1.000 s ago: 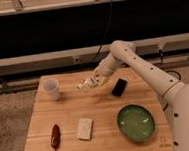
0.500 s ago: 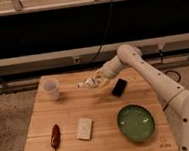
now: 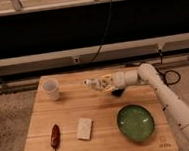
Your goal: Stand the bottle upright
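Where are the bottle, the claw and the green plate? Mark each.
bottle (image 3: 91, 83): camera view, end sticking out left of claw.
claw (image 3: 104, 83): camera view, between fingertips, above the table (image 3: 66, 115).
green plate (image 3: 135, 122): camera view, bare centre.

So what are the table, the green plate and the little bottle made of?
The table looks like pale matte wood, with faint grain lines. The green plate has a shine, so it may be glazed ceramic or plastic. The bottle, at the gripper over the table's back, looks like pale, cloudy plastic.

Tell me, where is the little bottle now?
In the camera view the bottle is sideways at the tip of the gripper, over the far middle of the table, right of the white cup.
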Robot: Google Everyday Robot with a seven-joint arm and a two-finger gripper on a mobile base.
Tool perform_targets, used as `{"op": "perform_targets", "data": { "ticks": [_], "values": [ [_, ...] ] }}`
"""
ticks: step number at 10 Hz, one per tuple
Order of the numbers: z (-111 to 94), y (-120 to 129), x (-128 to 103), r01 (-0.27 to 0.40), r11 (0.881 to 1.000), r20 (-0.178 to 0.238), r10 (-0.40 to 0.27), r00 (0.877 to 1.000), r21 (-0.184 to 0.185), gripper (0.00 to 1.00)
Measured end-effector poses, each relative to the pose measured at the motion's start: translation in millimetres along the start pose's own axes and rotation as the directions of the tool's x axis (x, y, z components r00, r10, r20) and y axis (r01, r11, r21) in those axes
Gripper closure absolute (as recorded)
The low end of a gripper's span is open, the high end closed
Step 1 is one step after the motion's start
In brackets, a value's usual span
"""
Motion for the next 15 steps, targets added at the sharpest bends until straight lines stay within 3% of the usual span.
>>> {"op": "perform_targets", "data": {
  "ticks": [4,6,8,12,15],
  "values": [
    [-21,9,-9,-0.021,0.995,0.119,0.009,0.993,0.099,1.00],
    [-26,14,-15,-0.027,0.992,0.159,0.007,0.987,0.123,1.00],
    [-16,21,-10,-0.056,0.991,0.198,0.031,0.980,0.121,1.00],
    [27,44,28,-0.173,0.982,0.275,0.147,0.950,0.073,1.00],
    [28,52,42,-0.228,0.971,0.291,0.199,0.936,0.070,1.00]
  ]
}}
